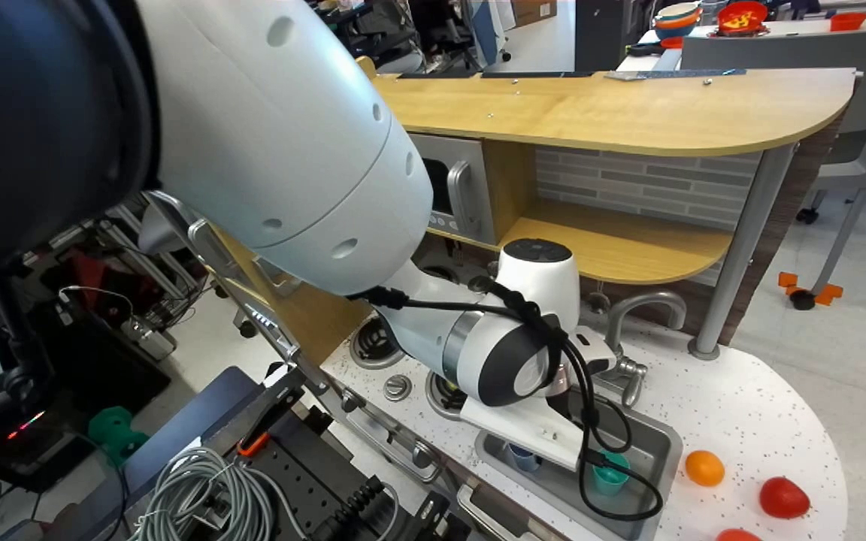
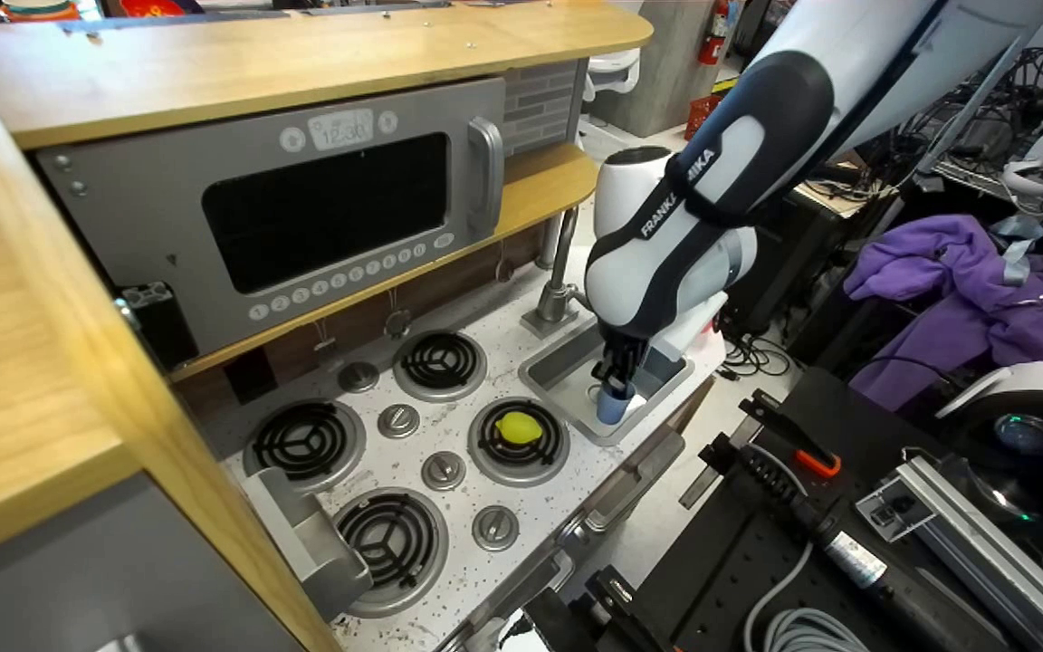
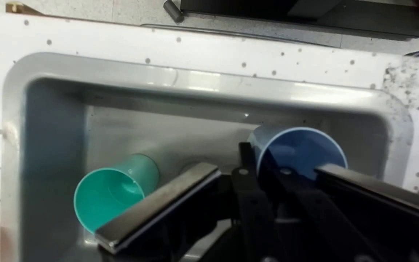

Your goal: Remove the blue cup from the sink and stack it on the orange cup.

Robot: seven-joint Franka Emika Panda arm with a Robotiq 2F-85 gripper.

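When lifting the blue cup (image 3: 306,153), right of centre in the wrist view and in the sink (image 3: 202,79), expect little weight and a thin, fairly stiff plastic wall, likely smooth enough to slip. See the gripper (image 3: 256,154) pinched tight on the left of that wall, at the rim, with one finger inside, one outside and hardly any gap between. Sound place to hold, probably, leaving the base free for stacking; but, gripping one side only, allow for tilt or pivoting. Raise gently, minding the teal cup (image 3: 107,196), lower left in the wrist view.
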